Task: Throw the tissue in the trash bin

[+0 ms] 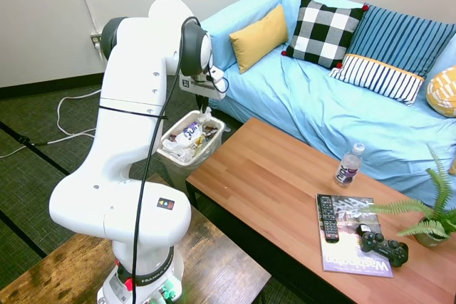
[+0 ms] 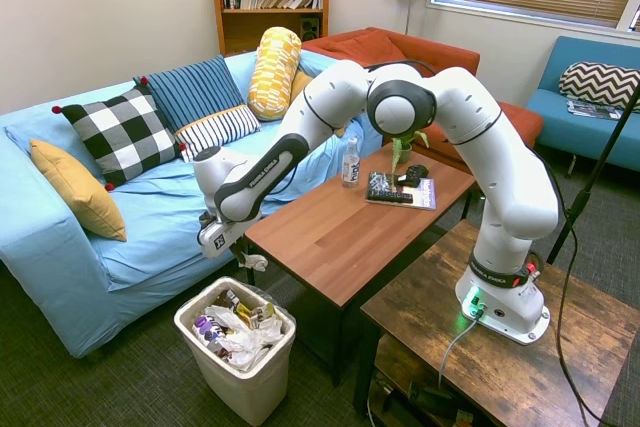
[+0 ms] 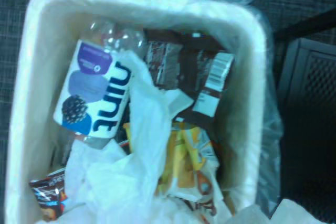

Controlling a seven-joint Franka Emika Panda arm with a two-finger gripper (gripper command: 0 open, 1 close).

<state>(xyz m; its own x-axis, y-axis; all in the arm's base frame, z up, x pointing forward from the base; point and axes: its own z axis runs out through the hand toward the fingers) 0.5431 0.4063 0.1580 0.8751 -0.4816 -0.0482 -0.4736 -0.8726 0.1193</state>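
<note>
Found the pincer (image 2: 240,255) poised above the trash bin (image 2: 190,322), off the near end of the tabletop (image 2: 340,222) and on the sofa side. Judged the step in hand to be the drop itself: carriage to the bin looked complete, release not yet confirmed. Could tell that the pincer stood narrow, as the first exterior view showed its tip closed. Noted a small white lump at the tip, taken to be the tissue (image 2: 253,263), hanging over the bin's opening and clear of the rim; whether gripped or merely seen against the arm, not established. Noted also a white scrap at the lower edge of the wrist view, possibly the same item. Recorded the bin as already well filled: a labelled plastic bottle (image 3: 94,95), dark snack wrappers (image 3: 178,69) and loose white papers (image 3: 142,129) lay inside, none of them confused with the tissue. Judged the next move to call for a plain opening directly over the middle of the bin, with little lowering needed, then a straight lift away. Flagged one risk: a light wad clinging to a pad or landing on the heaped rubbish near the rim and rolling out.
</note>
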